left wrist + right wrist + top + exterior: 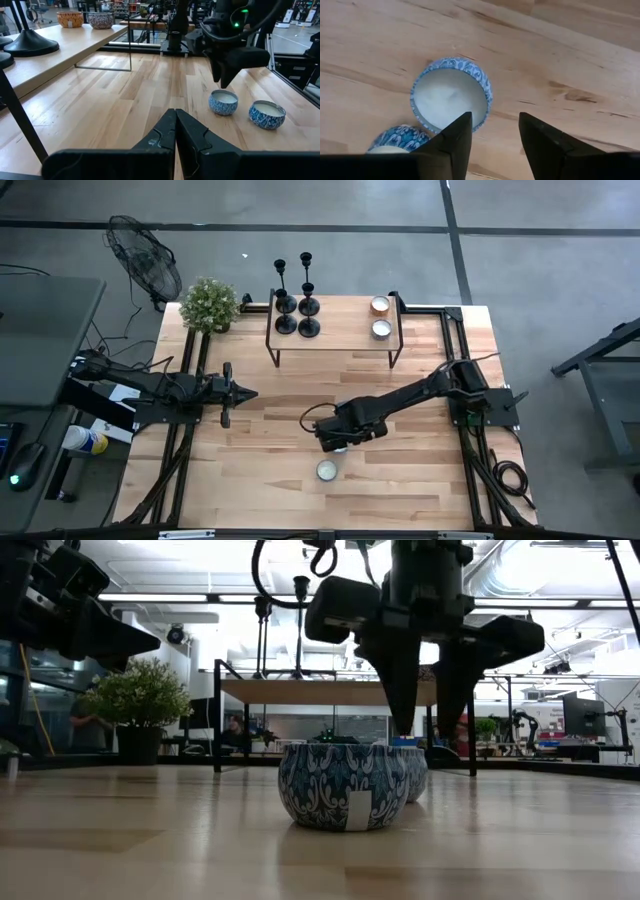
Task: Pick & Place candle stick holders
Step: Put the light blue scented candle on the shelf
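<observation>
High view: the four black candle stick holders (296,305) stand clustered on the left end of a raised shelf (335,345) at the far side of the worktop (260,470), each upright on its round base, its long axis vertical and the cup end pointing up. Two tealight cups (380,317) sit on the shelf's right end, well apart from the holders. The right end effector (338,442) hangs near the middle of the worktop, its fingers (540,140) spread and released, pointing down just over a blue patterned candle tin (451,95) and not touching it. A second blue tin (326,470) sits just nearer. The left end effector (243,393) hovers at the left of the worktop, clenched with its fingers together and holding nothing. A potted plant (210,305) stands at the far left corner.
</observation>
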{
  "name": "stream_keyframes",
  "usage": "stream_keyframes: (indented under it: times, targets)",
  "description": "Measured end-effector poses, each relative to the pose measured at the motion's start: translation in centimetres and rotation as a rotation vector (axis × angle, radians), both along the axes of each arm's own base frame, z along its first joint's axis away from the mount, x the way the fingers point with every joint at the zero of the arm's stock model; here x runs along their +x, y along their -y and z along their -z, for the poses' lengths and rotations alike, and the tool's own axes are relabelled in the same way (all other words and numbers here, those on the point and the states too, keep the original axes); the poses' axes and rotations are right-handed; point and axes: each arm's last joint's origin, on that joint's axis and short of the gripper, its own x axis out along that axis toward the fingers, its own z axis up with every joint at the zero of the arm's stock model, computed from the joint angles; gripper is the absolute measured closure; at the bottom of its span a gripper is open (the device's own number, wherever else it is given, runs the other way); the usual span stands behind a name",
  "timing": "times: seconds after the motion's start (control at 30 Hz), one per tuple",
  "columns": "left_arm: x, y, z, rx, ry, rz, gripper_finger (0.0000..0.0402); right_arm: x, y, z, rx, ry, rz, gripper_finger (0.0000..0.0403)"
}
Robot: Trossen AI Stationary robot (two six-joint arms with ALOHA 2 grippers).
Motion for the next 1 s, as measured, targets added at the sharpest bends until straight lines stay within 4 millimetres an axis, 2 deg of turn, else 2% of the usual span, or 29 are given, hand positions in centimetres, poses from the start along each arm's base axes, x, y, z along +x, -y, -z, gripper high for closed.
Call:
stream_keyframes:
  times: [0.23,0.57,1.0]
  targets:
    - [0.0,0.0,0.0,0.000,0.000,0.000,0.0401,0.1,0.0,0.4,-0.010,-0.009,0.001,0.0264]
    - [0.0,0.0,0.0,0.000,0.000,0.000,0.0401,0.5,0.0,1.5,-0.017,-0.018,0.004,0.0265]
    - [0.0,0.0,0.0,0.000,0.000,0.002,0.0401,0.5,0.2,1.9,-0.009,-0.041,-0.008,0.0266]
